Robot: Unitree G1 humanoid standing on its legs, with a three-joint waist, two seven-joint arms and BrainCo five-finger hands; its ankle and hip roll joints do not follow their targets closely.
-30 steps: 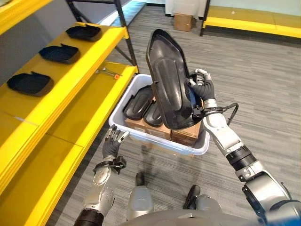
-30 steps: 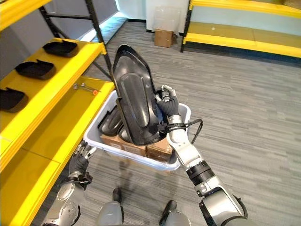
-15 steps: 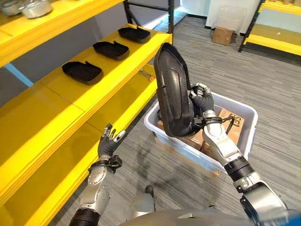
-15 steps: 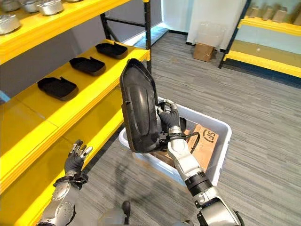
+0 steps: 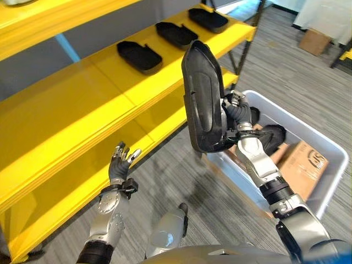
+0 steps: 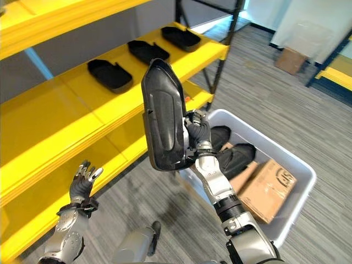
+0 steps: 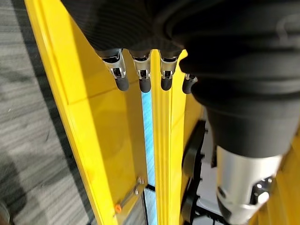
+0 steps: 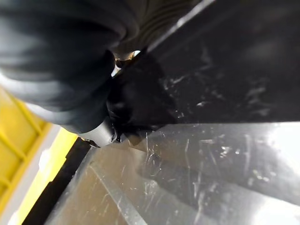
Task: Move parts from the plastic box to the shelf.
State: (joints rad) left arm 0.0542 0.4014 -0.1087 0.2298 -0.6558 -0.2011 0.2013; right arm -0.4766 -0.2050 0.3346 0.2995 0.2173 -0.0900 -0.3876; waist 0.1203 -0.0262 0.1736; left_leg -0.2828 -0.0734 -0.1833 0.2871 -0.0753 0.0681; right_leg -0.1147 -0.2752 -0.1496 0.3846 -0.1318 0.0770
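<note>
Right robot hand [image 5: 235, 110] is curled round the right edge of a large black part [image 5: 202, 99], holding it upright on its long axis, above the near rim of the box [image 5: 324, 187] and beside the front edge of the yellow shelf [image 5: 82, 104]. The part is a long, rounded plastic shell, glossy and scuffed, with a raised oval panel down its middle; the right wrist view shows fine scratches across its surface. Its top end stands level with the middle shelf board, its lower end over the grey carpet floor [image 5: 181, 181] between box and shelf.

Left robot hand [image 5: 120, 163] is raised low beside the bottom shelf edge, fingers straight and spread, holding nothing, well apart from the part.

Three smaller black tray-like parts [image 5: 139, 56] lie in a row on the middle shelf board, each apart from the next, toward the far end. Nearer along that board the surface is bare and flat, a broad stretch of smooth yellow, with open room in front of the held part. A lower board runs under it, with a small tool [image 7: 126, 199] near its far end.

The box is pale grey plastic with rounded corners and a rolled rim. Inside lie at least two dark parts [image 6: 234, 159] and a brown cardboard carton [image 6: 268, 188] against the far side.
</note>
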